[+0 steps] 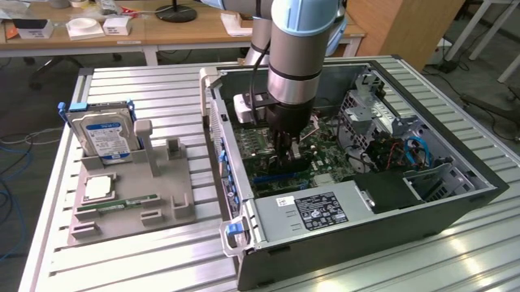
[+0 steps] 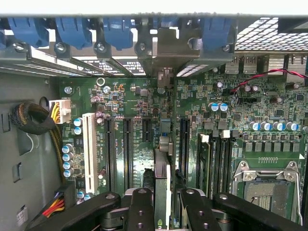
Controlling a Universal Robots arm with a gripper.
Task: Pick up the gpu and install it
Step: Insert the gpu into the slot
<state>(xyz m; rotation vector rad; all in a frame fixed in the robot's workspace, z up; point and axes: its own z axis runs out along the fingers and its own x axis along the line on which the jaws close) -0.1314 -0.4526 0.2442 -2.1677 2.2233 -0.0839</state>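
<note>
Exterior view's left: grey tray (image 1: 122, 228) with the blue-labelled hard drive (image 1: 104, 135), a CPU chip (image 1: 97, 187) and green memory stick (image 1: 118, 204). In the middle, the gripper (image 1: 286, 157) is down inside the open PC case (image 1: 366, 243), fingers clamped on the gpu (image 2: 162, 183), held edge-on over the motherboard's (image 2: 134, 96) black slots. The power supply (image 1: 317, 210) is close by, with blue cables (image 1: 416, 149) further right

The surface (image 1: 146, 91) was ribbed, matt metal. The case (image 1: 390, 237) was dull grey metal; the claw (image 2: 163, 195) matt black.
</note>
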